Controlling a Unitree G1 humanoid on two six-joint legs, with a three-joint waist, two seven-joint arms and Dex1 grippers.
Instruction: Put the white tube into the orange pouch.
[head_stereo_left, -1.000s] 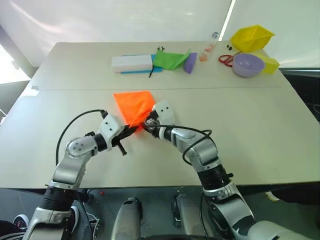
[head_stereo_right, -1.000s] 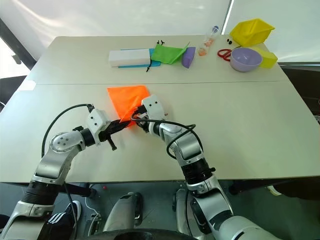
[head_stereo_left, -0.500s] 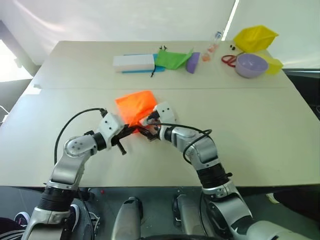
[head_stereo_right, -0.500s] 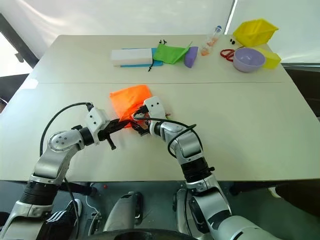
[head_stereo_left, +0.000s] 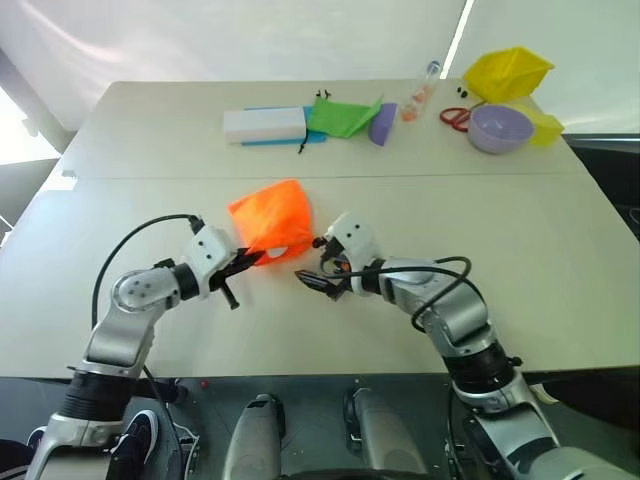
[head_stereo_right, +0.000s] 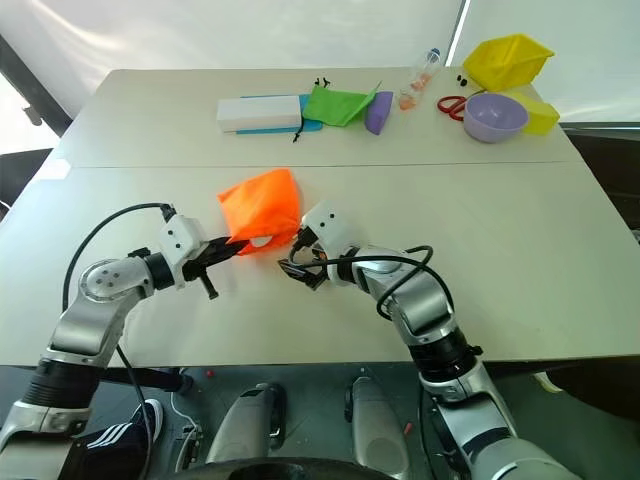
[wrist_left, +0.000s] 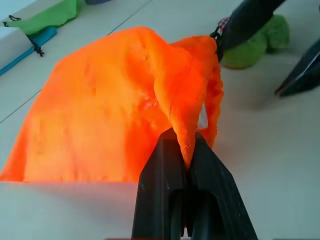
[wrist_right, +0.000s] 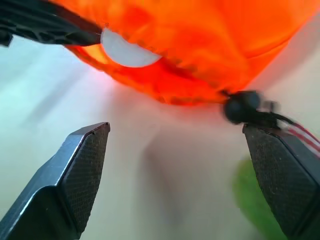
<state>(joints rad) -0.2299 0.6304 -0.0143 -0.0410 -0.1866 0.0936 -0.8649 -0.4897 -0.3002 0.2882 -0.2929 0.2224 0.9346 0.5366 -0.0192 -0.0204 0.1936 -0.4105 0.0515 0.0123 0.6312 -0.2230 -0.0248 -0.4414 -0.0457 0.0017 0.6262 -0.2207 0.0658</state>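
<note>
Leftmost, the left gripper pinches the rim of the orange pouch, a bright, crumpled fabric bag lifted at its mouth on the table. Inside that mouth sits the white tube, its pale end showing. Right gripper is spread wide, empty, just beside the pouch.

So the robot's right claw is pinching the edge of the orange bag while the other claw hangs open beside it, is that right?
Not quite: the left gripper pinches the orange pouch by its rim, as the left wrist view shows. The right gripper is the one that hangs open beside it, holding nothing.
</note>
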